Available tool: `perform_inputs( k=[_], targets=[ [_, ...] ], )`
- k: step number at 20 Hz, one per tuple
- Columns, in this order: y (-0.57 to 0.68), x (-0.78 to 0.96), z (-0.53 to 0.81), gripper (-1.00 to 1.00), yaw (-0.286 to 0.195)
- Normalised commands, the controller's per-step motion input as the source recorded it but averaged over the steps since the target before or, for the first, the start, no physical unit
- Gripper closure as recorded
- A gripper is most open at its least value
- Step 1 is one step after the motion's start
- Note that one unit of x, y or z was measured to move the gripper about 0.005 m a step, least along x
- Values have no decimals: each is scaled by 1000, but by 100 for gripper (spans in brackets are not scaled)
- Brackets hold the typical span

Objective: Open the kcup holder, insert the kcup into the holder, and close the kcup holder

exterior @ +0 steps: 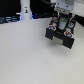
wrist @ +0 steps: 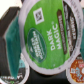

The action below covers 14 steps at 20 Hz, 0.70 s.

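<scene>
**Green pod directly under the wrist, over the open tray**

We see the small round kcup (wrist: 47,40) with its green foil top filling the wrist view, lid facing the camera, so it sits right below our gripper (exterior: 62,25). Whether the fingers clamp it or stand apart we cannot tell. In the exterior view the black boxy kcup holder (exterior: 62,35) lies beneath the arm, its slotted tray pulled out. We judge the next move a straight descent.

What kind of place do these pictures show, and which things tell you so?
Probably a lab or test bench, not a kitchen. A bare white table carries only a black kcup holder, with part of a white robot arm at the back edge and a robot gripper above. The wrist view shows a green-topped kcup up close.
</scene>
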Motion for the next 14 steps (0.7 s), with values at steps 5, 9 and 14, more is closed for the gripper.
perform_inputs(
  k=[5, 9, 14],
  targets=[
    [-14, -10, -221, 100, -3],
    [59, 20, -241, 100, 9],
    [80, 45, -20, -100, 16]
  ],
)
